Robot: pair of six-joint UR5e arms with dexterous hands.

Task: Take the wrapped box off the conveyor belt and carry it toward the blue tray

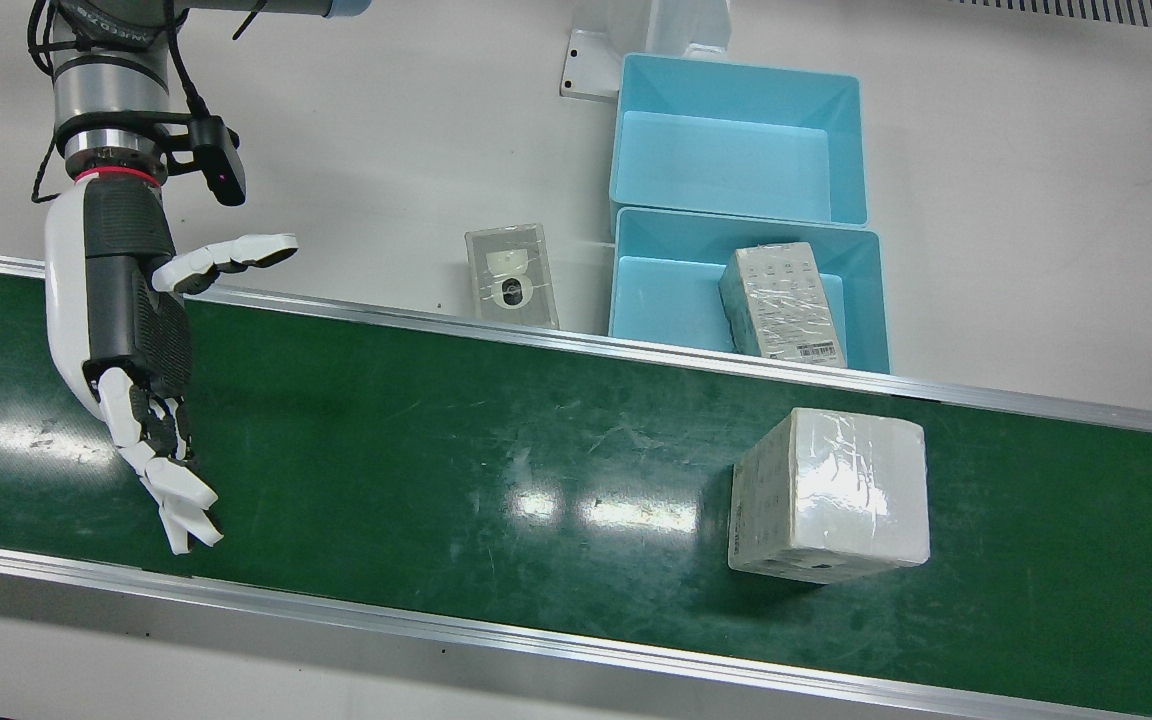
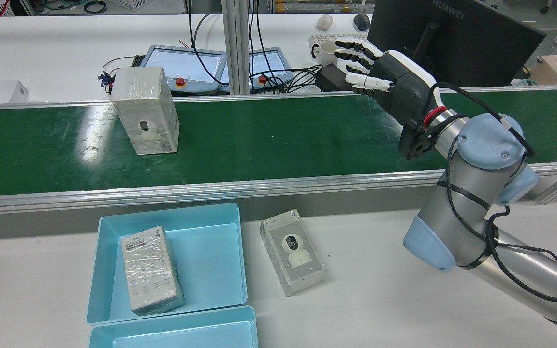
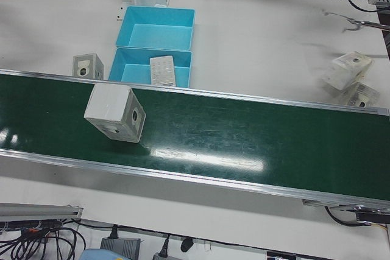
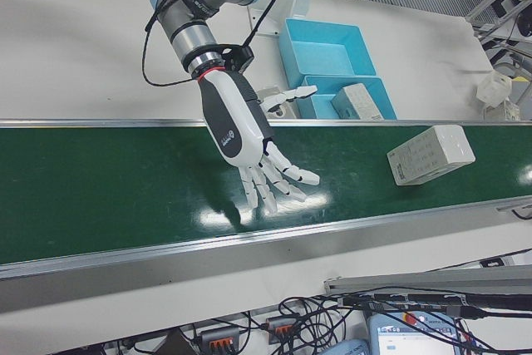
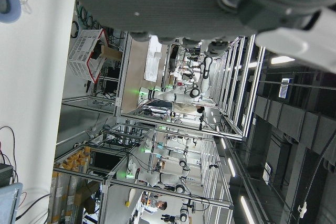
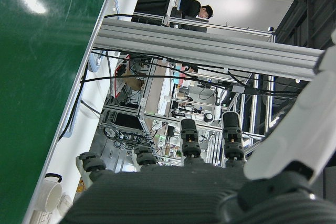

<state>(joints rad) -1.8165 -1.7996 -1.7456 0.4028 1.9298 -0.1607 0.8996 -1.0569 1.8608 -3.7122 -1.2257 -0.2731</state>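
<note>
Plastic-wrapped box [image 1: 829, 495] should be approached sideways along the conveyor belt [image 1: 496, 440]; the right robot hand [image 1: 141, 330] is spread wide, holding nothing.

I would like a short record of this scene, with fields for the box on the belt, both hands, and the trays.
Box on belt: wrapped box standing on the green conveyor belt, untouched
Right hand: open above the belt, far from the box
Left hand: fingers not visible
Near blue tray: holds one wrapped box
Far blue tray: holds nothing
Table: another wrapped box beside the near tray
</note>
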